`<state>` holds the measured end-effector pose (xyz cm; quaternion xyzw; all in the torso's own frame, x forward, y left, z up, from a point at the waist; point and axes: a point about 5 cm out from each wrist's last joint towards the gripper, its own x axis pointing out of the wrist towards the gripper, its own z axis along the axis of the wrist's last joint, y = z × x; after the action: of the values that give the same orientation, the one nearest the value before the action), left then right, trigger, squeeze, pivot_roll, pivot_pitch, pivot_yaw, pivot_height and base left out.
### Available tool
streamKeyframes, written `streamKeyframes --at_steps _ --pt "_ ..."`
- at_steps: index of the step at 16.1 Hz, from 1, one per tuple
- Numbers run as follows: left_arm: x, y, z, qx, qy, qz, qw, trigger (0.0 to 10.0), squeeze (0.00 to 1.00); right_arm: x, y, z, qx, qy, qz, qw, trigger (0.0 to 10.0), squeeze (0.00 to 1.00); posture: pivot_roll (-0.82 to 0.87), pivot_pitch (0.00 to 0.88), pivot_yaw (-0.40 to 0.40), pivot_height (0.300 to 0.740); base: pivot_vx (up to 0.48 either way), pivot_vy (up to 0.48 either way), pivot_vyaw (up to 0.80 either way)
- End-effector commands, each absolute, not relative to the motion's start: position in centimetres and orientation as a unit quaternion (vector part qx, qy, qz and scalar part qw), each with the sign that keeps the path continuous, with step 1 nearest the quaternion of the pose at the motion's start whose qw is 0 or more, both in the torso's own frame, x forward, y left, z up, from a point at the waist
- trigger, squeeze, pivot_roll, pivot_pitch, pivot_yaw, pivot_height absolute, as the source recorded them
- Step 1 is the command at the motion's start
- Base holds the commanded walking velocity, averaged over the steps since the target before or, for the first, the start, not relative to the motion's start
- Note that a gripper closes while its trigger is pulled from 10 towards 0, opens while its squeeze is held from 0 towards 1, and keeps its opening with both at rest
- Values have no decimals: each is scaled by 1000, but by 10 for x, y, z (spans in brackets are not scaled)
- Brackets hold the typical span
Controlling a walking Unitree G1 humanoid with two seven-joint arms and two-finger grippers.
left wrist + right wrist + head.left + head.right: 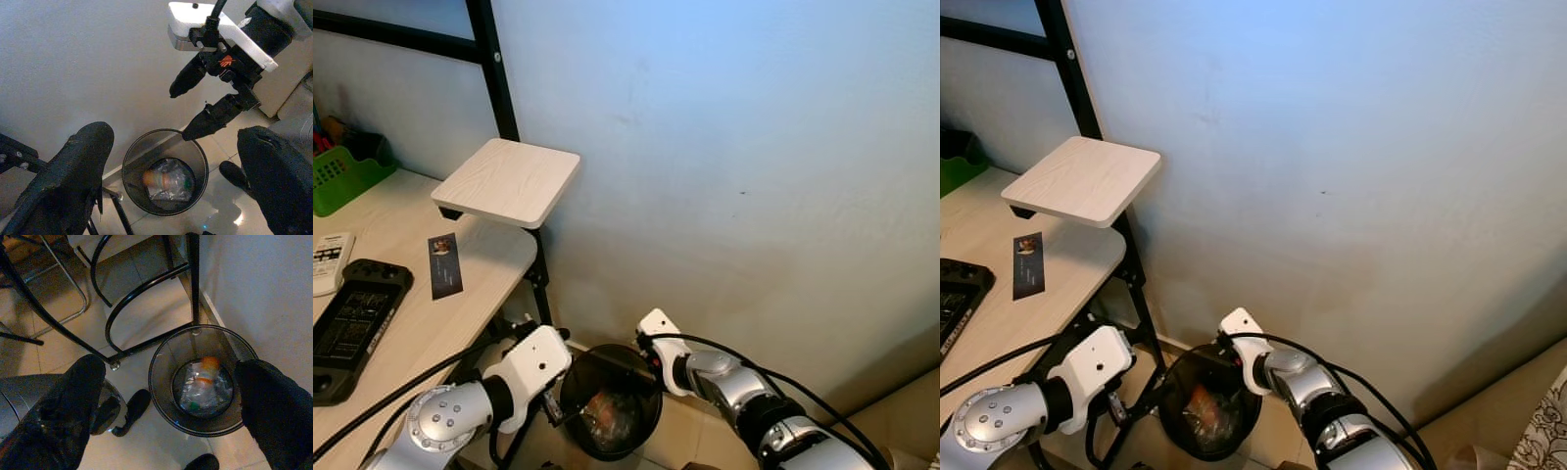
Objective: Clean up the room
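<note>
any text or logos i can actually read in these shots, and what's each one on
No words or numbers can be read anywhere.
Orange hand-shaped mark on the right gripper: a sign only, with no lettering.
Dark card on the desk: it bears a small picture, and any print is too small to read.
White remote: button labels are too blurred to read.
Black handheld device: its screen markings cannot be made out.

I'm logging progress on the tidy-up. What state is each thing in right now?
Left end effector: open, empty, above the bin.
Right end effector: open, empty, above the bin.
Waste bin: upright, holding crumpled trash.
Handheld console: flat on the desk, screen dark.
Card: flat on the desk.
</note>
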<state>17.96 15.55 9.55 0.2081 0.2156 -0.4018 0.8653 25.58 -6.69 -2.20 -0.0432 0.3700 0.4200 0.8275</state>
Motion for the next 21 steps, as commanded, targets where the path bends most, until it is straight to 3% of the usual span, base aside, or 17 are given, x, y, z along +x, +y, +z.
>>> streamKeyframes --at_steps 1,2,3,5,7,8,9,10,11,15,21 --pt "182 156 96 199 210 -392 873 10000 0 258 -74 -20 -25 360 411 837 10000 1000 24 33 -20 740 0 0 0" --pt "182 156 96 197 208 -390 875 10000 0 258 -75 -19 -24 355 410 839 10000 1000 24 33 -20 740 0 0 0" --pt "188 156 100 161 193 -340 906 10000 0 267 -85 -7 10 312 392 865 10000 1000 25 21 -21 740 0 0 0" --pt "198 157 108 124 161 -265 943 10000 0 271 -103 10 41 263 352 897 10000 1000 21 1 -21 740 0 0 0" --pt "211 163 117 90 115 -131 981 10000 0 261 -141 51 65 165 225 958 10000 1000 2 0 -13 740 0 0 0" --pt "212 162 118 84 112 -121 983 10000 0 257 -146 57 73 151 201 965 10000 957 -6 0 -8 740 0 0 0" --pt "212 160 119 81 108 -121 983 10000 0 253 -151 66 75 132 180 972 10000 125 -18 0 -1 740 0 0 0" --pt "212 160 119 81 108 -121 983 10000 0 253 -151 66 75 132 180 972 10000 125 -18 0 -1 740 0 0 0" --pt "213 158 119 81 105 -122 984 10000 0 249 -154 74 72 115 165 977 10000 0 -22 0 2 740 0 0 0" --pt "211 157 115 69 109 -101 986 10000 0 216 -166 96 48 110 112 987 10000 0 -53 0 15 740 -222 0 0" --pt "211 155 114 69 109 -102 986 10000 0 213 -161 99 30 114 103 988 10000 0 -44 0 9 740 -303 0 0"
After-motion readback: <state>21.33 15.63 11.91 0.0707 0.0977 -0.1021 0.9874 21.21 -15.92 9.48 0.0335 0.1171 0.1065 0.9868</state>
